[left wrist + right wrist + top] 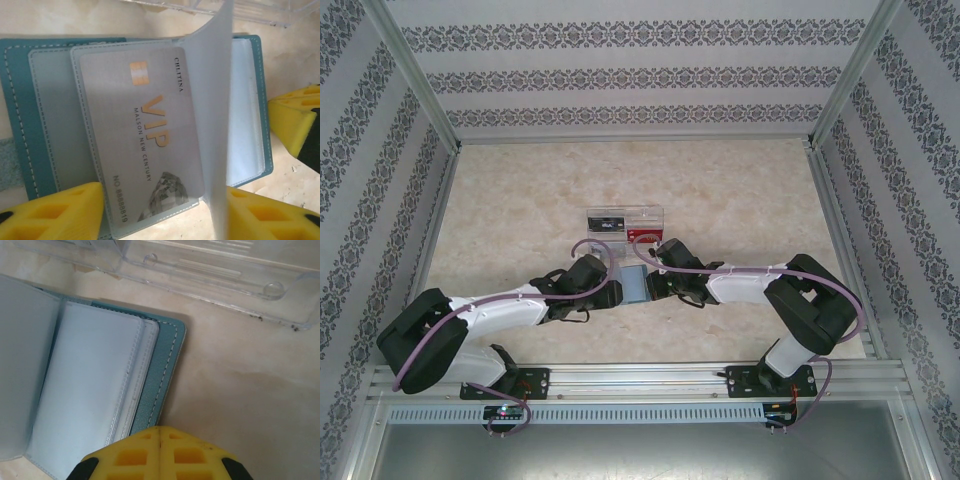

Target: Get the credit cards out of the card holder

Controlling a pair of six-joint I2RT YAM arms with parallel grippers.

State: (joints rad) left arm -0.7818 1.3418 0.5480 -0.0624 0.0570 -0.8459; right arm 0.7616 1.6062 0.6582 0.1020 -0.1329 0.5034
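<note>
Closest in, the yellow fingers (50, 210) of the left gripper (160, 215) stand apart with nothing clamped, one at each side of the near edge of the card holder (15, 100). The holder lies open and flat. Between those fingers sits a clear sleeve (90, 150) with a silver VIP card (145, 135) inside it, and another clear leaf (220, 100) stands upright just right of the card.

The right gripper (160, 455) has its tips pressed together at the holder's (165, 365) right cover edge. I cannot tell whether they touch it.

From above, the holder (634, 285) lies between the left gripper (610, 290) and the right gripper (655, 285), on a pale marbled table (520, 220). A clear plastic tray (625, 220) sits just beyond it. Patterned walls (620, 80) close the table in, and a metal rail (650, 375) carries the arm bases.

The card's print is legible from the left wrist. The right wrist shows blank sleeves (90, 390) and the tray's rim (225, 275).
</note>
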